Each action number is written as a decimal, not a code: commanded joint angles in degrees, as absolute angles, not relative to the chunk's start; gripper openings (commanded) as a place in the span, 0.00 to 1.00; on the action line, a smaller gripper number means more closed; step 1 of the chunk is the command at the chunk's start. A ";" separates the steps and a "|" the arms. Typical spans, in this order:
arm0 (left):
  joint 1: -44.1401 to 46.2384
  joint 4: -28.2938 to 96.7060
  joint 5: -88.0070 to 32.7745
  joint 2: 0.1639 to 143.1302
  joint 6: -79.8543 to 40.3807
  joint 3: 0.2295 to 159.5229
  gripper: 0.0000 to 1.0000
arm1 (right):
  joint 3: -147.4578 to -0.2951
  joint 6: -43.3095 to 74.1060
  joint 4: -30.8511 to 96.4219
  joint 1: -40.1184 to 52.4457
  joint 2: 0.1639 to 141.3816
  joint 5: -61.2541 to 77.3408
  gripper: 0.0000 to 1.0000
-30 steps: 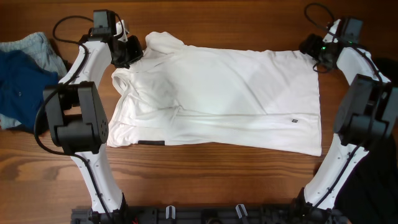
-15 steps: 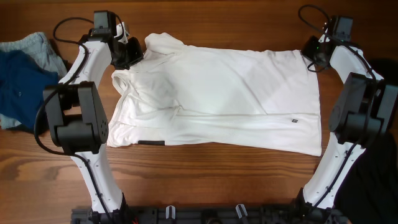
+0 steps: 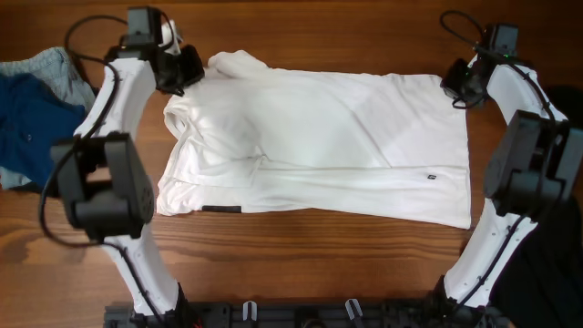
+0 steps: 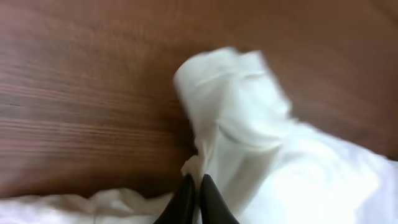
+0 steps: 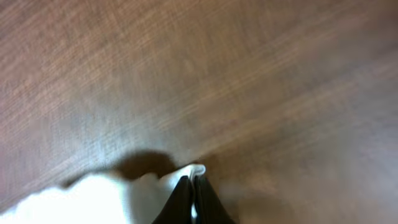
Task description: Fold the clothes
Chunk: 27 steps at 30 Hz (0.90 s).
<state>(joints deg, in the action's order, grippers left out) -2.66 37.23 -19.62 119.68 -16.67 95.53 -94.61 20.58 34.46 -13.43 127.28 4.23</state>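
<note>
Jaws on both arms are clenched on cloth, each at one far corner of the white shirt [image 3: 319,146].

Overhead: the shirt lies spread flat mid-table, its long axis running from the left edge toward the right edge, collar and sleeves at the left end, hem at the right. The left arm [image 3: 114,91] reaches to the far-left sleeve and the right arm [image 3: 519,87] to the far-right hem corner. From both grips the whole garment lies toward the near edge, so a fold drawn nearward looks like the likely move, and neither arm is better placed for it. A blue garment [image 3: 27,128] sits bunched at the left edge, well apart from the shirt.

Left wrist: the dark tips are pressed together on a thin fold of the shirt [image 4: 249,124] — the sleeve rises crumpled just beyond them, bare table [image 4: 74,93] to one side.

Right wrist: the tips pinch the very corner of the shirt [image 5: 93,193]. Only a sliver of white shows between them, so the hold looks shallow — it may slip.
</note>
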 commanded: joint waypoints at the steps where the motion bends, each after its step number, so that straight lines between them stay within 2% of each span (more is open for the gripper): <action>1: -4.08 40.51 -19.51 112.64 -16.78 95.61 0.04 | -94.52 21.41 39.24 -14.11 117.47 1.23 0.04; 9: -5.52 55.75 -19.49 108.09 -16.73 95.61 0.04 | -94.50 16.16 63.57 -15.31 106.13 0.34 0.04; 13: -6.13 63.86 -17.63 108.18 -15.75 95.59 0.04 | -94.04 16.05 74.41 -15.46 105.84 -7.64 0.04; 18: -6.20 68.53 -7.46 108.36 -15.16 95.59 0.04 | -92.60 17.08 79.20 -16.08 105.89 -14.63 0.04; 25: -6.24 72.03 -6.96 108.49 -15.16 93.41 0.04 | -90.61 16.40 81.30 -18.02 105.91 -12.80 0.04; 26: -6.15 71.53 -6.98 108.49 -15.16 92.86 0.04 | -90.32 15.03 80.77 -18.00 105.95 -10.02 0.08; 27: -6.11 70.94 -7.01 108.49 -15.18 92.29 0.04 | -89.78 11.70 79.92 -17.98 105.95 -4.58 0.21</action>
<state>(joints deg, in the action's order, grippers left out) -5.74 71.75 -8.36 109.71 -16.14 94.06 -91.09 16.73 81.17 -18.06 106.17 -12.12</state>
